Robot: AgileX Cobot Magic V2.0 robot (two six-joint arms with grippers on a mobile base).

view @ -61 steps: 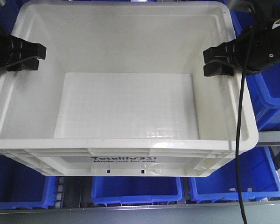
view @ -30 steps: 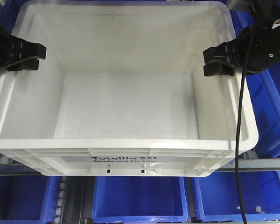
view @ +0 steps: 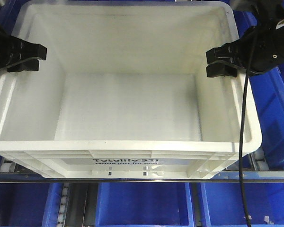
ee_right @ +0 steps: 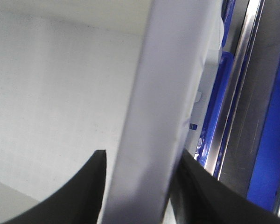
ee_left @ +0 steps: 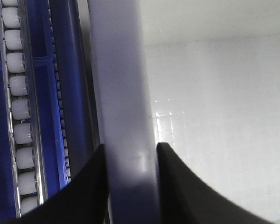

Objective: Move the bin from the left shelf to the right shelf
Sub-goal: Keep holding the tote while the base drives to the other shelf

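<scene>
Dropping lower in view, the steel bar (view: 270,176) now underlies the bin (view: 128,47).

Three blue plastic bins stood side by side on the lower level: one at the left (view: 19,205), one in the middle (view: 144,208) and one at the right (view: 248,205). A narrow strip of small pale rollers (view: 63,208) ran between the left and middle ones. Another blue bin (view: 274,118) sat higher up at the right edge. From the left wrist camera, a row of white rollers (ee_left: 18,107) lay just beside a blue bin wall (ee_left: 39,116). The right wrist camera caught more blue plastic (ee_right: 270,140) at its far right.
</scene>
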